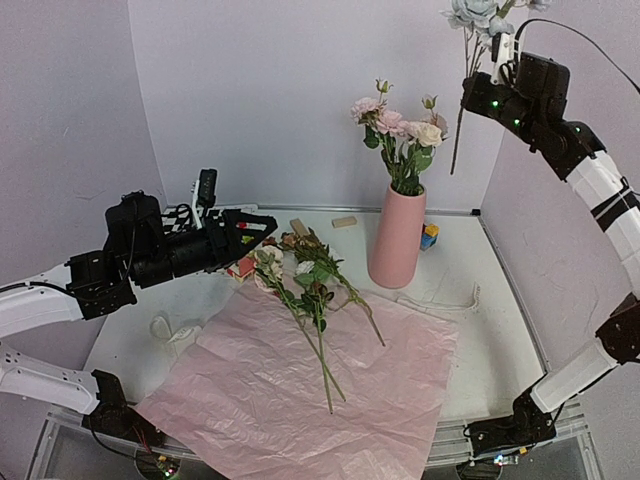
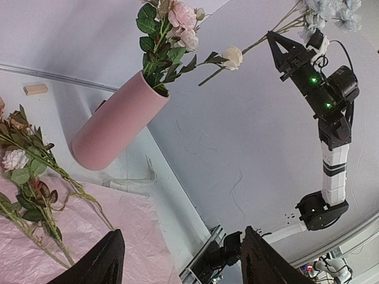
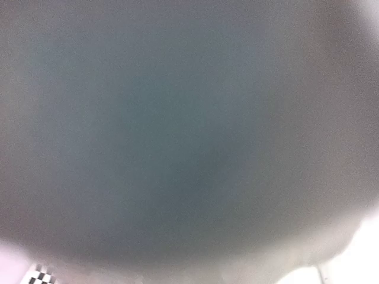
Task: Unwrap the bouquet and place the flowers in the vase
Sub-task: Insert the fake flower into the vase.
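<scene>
The pink vase (image 1: 397,238) stands at the back of the table with several pink and cream flowers (image 1: 400,130) in it. More flowers (image 1: 310,290) lie loose on the spread pink paper (image 1: 310,400). High above the vase, my right gripper (image 1: 470,92) is shut on the stem of a light blue flower (image 1: 475,12) that hangs clear of the vase mouth. My left gripper (image 1: 240,208) hovers open and empty left of the lying flowers. The left wrist view shows the vase (image 2: 118,127), the lying flowers (image 2: 29,183), the right gripper (image 2: 273,40) and my own left gripper (image 2: 180,260). The right wrist view is a grey blur.
Cream ribbon lies left of the paper (image 1: 175,328) and right of the vase (image 1: 440,300). Small wooden blocks (image 1: 344,222), a coloured block (image 1: 429,236) and a red block (image 1: 242,266) sit at the back. Grey walls close in the table.
</scene>
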